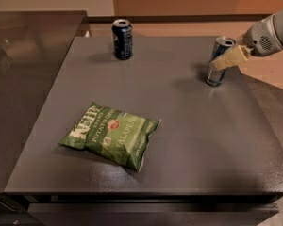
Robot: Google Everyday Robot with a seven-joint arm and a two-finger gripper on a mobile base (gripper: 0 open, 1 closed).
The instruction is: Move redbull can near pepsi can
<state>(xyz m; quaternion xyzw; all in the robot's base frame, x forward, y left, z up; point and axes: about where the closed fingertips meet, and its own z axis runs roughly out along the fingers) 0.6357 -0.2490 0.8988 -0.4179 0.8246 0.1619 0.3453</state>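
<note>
The redbull can (217,72), slim and blue-and-silver, is at the right side of the dark table (188,140), tilted slightly. My gripper (222,60) reaches in from the right edge and is closing on the can's upper part, one beige finger (232,57) crossing in front of it. The pepsi can (122,39), shorter and dark navy, stands upright at the table's far edge, well to the left of the redbull can.
A green chip bag (111,134) lies flat on the near left part of the table. A second dark surface (19,79) adjoins the table on the left. The table's right edge is close behind the redbull can.
</note>
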